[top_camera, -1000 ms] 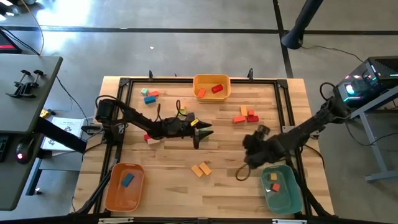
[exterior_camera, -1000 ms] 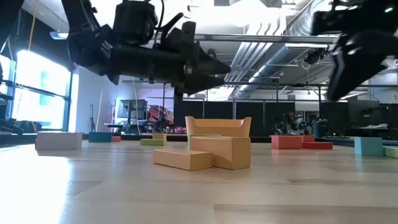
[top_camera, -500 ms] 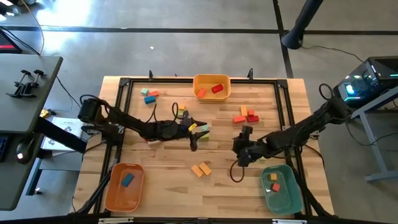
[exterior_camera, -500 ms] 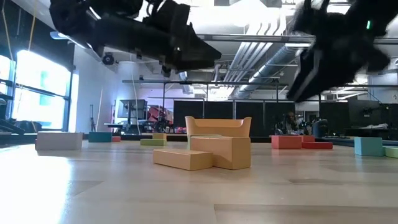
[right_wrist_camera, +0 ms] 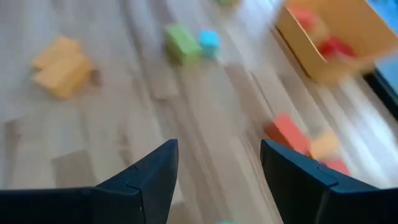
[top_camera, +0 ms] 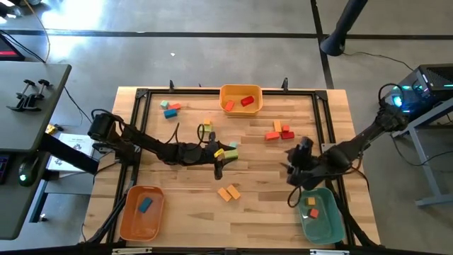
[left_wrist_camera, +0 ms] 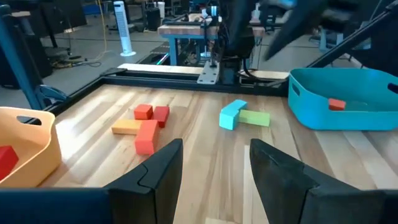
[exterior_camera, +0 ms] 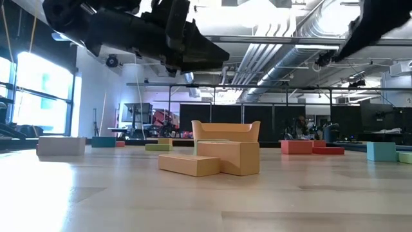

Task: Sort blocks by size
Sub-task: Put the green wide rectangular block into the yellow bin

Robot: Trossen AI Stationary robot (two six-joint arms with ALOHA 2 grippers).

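Note:
Two orange blocks [top_camera: 228, 192] lie touching on the table's near middle; they also show in the low view [exterior_camera: 212, 158]. A green and a teal block [top_camera: 231, 149] lie at the centre, a red and orange group [top_camera: 279, 132] right of centre. My left gripper [top_camera: 219, 165] hovers open and empty beside the green and teal blocks [left_wrist_camera: 241, 116]. My right gripper [top_camera: 292, 170] is open and empty above the table, left of the teal bin [top_camera: 318, 212]. In the right wrist view [right_wrist_camera: 214, 162] the orange blocks [right_wrist_camera: 62, 65] lie beyond it.
An orange bin [top_camera: 241, 98] with blocks stands at the far edge, another orange bin [top_camera: 141, 211] with a blue block at the near left. The teal bin holds two small blocks. More blocks lie at the far left [top_camera: 170, 108] and near the centre [top_camera: 206, 127].
My left gripper has gone a little toward the table's near edge, still open. My right gripper has swung toward the table's left, then back toward the right and up, leaving most of the low view. No block has moved.

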